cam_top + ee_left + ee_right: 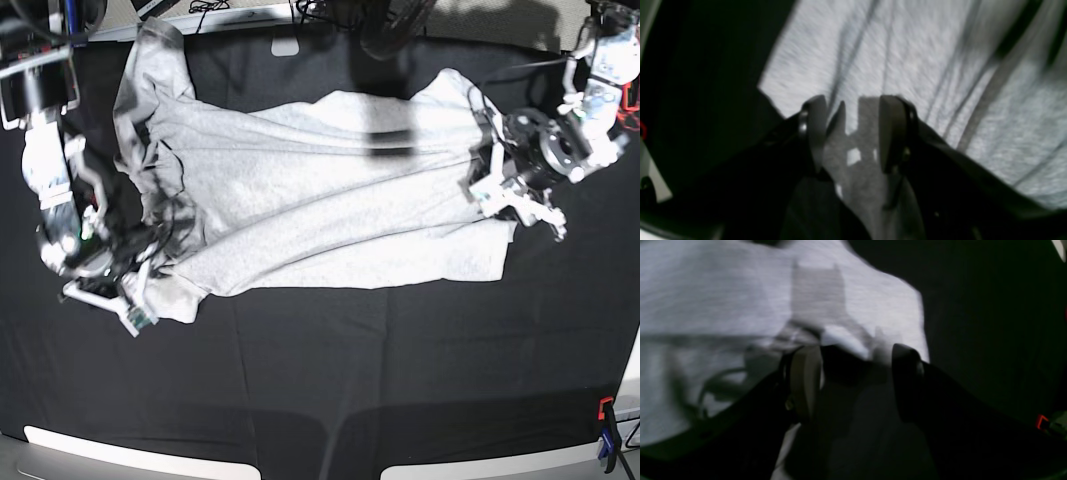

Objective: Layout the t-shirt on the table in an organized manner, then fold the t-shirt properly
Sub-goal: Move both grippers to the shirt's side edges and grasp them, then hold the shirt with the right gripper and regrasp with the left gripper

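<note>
The light grey t-shirt (pixel 320 190) lies spread and wrinkled across the back half of the black table (pixel 350 380), with one end bunched at the left. My left gripper (pixel 492 195) sits at the shirt's right edge. In the left wrist view it (pixel 853 103) is open well above the cloth (pixel 907 50), with shadowed fabric showing in the gap. My right gripper (pixel 138 290) is at the shirt's lower left corner. In the right wrist view it (pixel 857 353) is open over the shirt's edge (pixel 723 290) and the table (pixel 990 323). Both wrist views are blurred.
A blue and red clamp (pixel 605 440) grips the table's front right corner, and a red clamp (pixel 1042 421) shows low at the right in the right wrist view. Cables and a white strip (pixel 285 45) run along the back edge. Black cloth stretches in front of the shirt.
</note>
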Tool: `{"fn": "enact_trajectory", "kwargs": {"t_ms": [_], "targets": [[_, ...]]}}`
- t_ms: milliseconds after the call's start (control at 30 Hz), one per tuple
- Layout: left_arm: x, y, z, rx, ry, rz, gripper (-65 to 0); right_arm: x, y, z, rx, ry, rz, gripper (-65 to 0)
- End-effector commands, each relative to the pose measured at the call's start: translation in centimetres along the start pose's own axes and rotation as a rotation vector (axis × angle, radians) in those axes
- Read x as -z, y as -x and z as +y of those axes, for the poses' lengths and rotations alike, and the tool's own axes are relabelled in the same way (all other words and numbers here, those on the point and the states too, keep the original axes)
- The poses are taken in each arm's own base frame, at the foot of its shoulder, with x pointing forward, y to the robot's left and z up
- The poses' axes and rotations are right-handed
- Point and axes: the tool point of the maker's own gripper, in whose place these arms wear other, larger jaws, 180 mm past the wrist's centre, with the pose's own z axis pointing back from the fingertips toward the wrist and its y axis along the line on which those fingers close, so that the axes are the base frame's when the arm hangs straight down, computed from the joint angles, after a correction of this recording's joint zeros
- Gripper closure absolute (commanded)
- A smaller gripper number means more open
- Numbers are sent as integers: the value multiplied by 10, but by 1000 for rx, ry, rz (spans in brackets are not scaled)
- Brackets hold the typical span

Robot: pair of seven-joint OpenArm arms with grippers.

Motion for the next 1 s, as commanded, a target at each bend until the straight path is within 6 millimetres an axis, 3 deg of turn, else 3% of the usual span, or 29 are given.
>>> {"fn": "enact_trajectory", "kwargs": {"t_ms": [0,200,633,833,967], "targets": [[0,-6,14,6,-53,-24,-269,-10,-10,-9,-14,29,-33,-329],[9,18,28,69,-182,59,-286,-27,-12,21,-55,-10,-78,-329],[12,18,60,50,-269,68,-286,-32,-20,24,-59,-12,-100,-329],[20,33,55,32,-248,89,-286,-32,-20,24,-59,-12,-101,-329],[27,27,54,23,-239,29,-286,-32,-20,24,-59,-12,-101,-329]]}}
